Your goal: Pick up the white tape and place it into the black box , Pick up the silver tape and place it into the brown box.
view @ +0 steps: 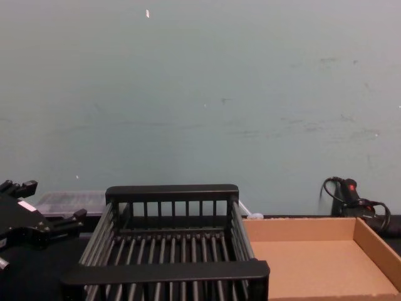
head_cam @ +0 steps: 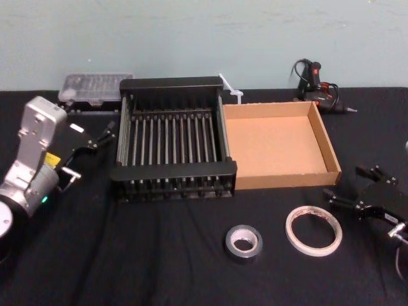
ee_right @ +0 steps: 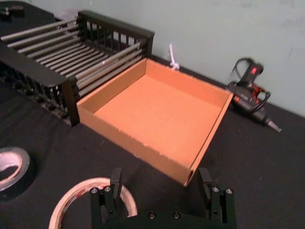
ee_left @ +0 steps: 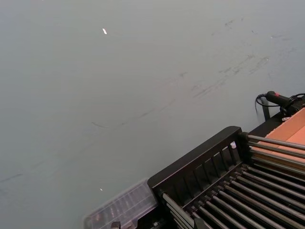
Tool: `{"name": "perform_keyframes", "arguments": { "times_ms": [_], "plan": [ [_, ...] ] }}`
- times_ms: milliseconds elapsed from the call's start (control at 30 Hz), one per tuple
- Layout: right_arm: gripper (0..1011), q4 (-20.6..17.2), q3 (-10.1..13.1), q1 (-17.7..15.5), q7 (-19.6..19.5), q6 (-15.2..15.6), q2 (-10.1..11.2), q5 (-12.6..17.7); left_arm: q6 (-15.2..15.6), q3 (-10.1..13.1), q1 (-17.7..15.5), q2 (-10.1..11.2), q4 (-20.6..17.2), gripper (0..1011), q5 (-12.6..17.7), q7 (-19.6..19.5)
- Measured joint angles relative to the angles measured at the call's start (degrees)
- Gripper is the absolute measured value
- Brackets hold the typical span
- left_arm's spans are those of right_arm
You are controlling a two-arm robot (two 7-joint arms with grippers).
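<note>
Both tapes are lying flat on the table [head_cam: 127, 268], out in front of the boxes. The white tape [head_cam: 313, 230] is sitting just ahead of the brown box [head_cam: 287, 178], towards its right corner. The silver tape [head_cam: 243, 243] is lying near the white tape on its left, not touching it. The black box [head_cam: 172, 171] is standing right up against the brown box's left wall, and both are looking empty.

The right gripper [head_cam: 345, 183] is hovering just beside the white tape with its fingers spread wide, carrying nothing. The left gripper [head_cam: 95, 137] is hanging by the black box's left side, fingers apart as well and also empty.

Handling-wise, I'm guessing the white ring is light and a bit bendy. Squeezing across the whole hoop is probably going to squash it. I'd be pinching one wall, with one finger in the hole and one outside, and going nearly down to the table. The silver roll is looking squat and stiff, so I'm thinking either across it or through the core works.

The table is wearing a black cloth [head_cam: 76, 280], likely grippy and maybe snaggy. There's a plain pale wall [head_cam: 204, 32] behind. A glue gun [head_cam: 315, 86] and a clear case [head_cam: 95, 86] are sitting at the back edge, well apart from the tapes.
</note>
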Motion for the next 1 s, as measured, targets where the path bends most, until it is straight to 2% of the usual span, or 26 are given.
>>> {"name": "perform_keyframes", "arguments": {
  "times_ms": [167,500,1000],
  "plan": [
    [1002,-0.1,0.0,-0.2,0.7,2.8,-0.2,0.0,0.0,0.0,0.0,0.0,0.0,1001,0.0,0.0],
    [1002,1.3,-0.4,0.6,2.9,5.8,-1.2,-0.9,0.0,0.0,0.0,0.0,0.0,1001,0.0,0.0],
    [1002,3.7,-1.4,1.8,5.1,7.2,-3.4,-3.7,0.0,0.0,0.0,0.0,0.0,1001,0.0,0.0]
  ]
}}
